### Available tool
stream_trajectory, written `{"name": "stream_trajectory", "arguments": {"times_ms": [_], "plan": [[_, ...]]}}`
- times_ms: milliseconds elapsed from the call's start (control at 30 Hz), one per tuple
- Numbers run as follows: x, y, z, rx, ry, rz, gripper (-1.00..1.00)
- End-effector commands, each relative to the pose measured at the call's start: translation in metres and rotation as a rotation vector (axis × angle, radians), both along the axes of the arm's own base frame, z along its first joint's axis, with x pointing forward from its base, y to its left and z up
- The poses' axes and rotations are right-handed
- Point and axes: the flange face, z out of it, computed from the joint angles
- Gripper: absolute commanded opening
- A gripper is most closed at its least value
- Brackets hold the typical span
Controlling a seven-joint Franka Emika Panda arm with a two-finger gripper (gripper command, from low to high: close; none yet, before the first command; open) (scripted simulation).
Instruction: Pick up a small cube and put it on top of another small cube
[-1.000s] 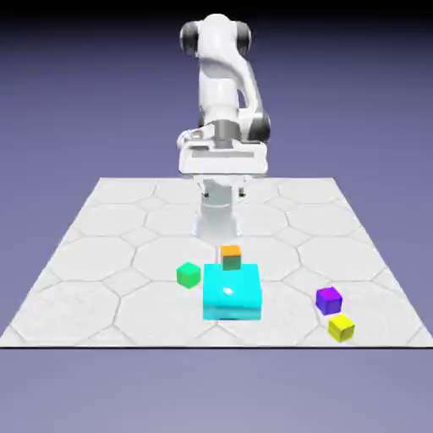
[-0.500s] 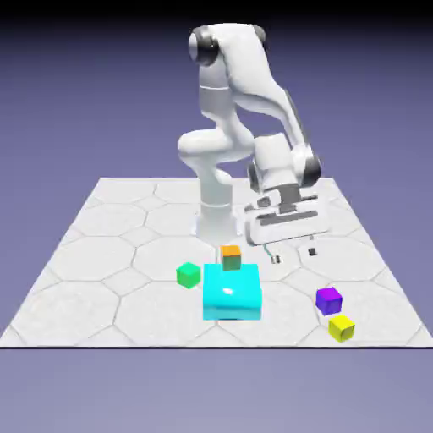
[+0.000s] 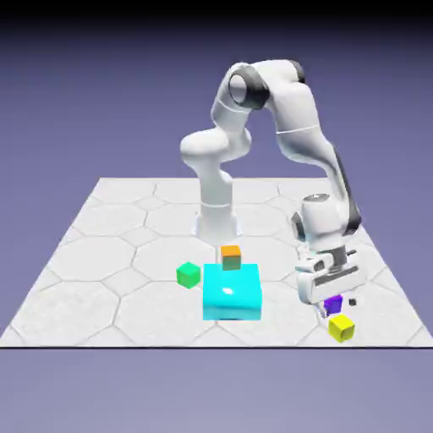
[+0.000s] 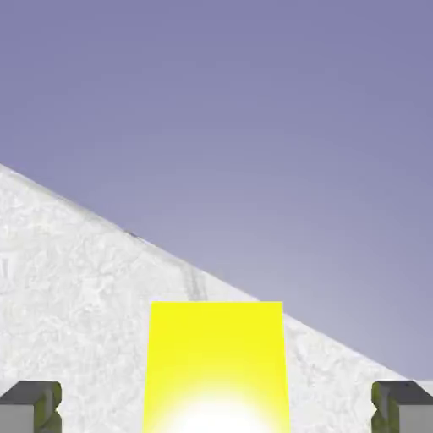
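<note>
Arm: rises from its base near the table's (image 3: 101, 254) middle, folds over at the elbow and slants down toward the exterior view's lower right, the hand low over the table's near right corner.
Gripper (image 3: 336, 306): pointing down and tilted, jaws spread wide with nothing between them touching; it grips nothing. In the hand view the gripper (image 4: 216, 410) shows as two grey fingertips (image 4: 30, 406) at the bottom corners, well apart.
Yellow cube (image 3: 342, 326): on the table near the front edge, at the exterior view's right, just below and in front of the hand; free, not lifted.
Green cube (image 3: 188, 274): on the table left of centre, well apart from the yellow cube, nothing on top of it.
Cyan block (image 3: 232, 292): large, between the green cube and the hand, just right of the green cube.
Orange-topped cube (image 3: 231, 256): just behind the cyan block.
Purple cube (image 3: 333, 303): just behind the yellow cube, partly hidden by the hand and fingers; whether a finger touches it cannot be told.
Hand view only: the yellow cube (image 4: 216, 364) fills the gap between the fingertips, clear space on each side, the table (image 4: 76, 296) edge slanting behind it.
Exterior view only: the arm's bend and all the other cubes.
</note>
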Motion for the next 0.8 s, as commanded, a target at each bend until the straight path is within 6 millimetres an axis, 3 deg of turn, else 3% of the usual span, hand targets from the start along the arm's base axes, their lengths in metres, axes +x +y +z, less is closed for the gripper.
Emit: {"name": "stream_trajectory", "arguments": {"times_ms": [0, 33, 67, 100, 300, 433, 533, 633, 767], "plan": [[0.003, 0.002, -0.011, 0.001, 0.000, -0.001, 0.00], [0.005, 0.003, -0.022, 0.002, 0.001, -0.001, 0.00], [0.005, 0.003, -0.022, 0.002, 0.001, -0.001, -1.00], [0.005, 0.003, -0.022, 0.002, 0.001, -0.001, -1.00], [-0.014, -0.009, 0.043, 0.002, 0.001, -0.001, -1.00], [0.012, -0.091, 0.076, -0.121, -0.026, 0.072, -1.00], [0.019, -0.154, 0.099, -0.196, -0.024, 0.119, -1.00], [0.015, -0.216, 0.118, -0.253, -0.007, 0.163, -1.00], [-0.006, -0.293, 0.136, -0.294, 0.030, 0.225, -1.00]]}}
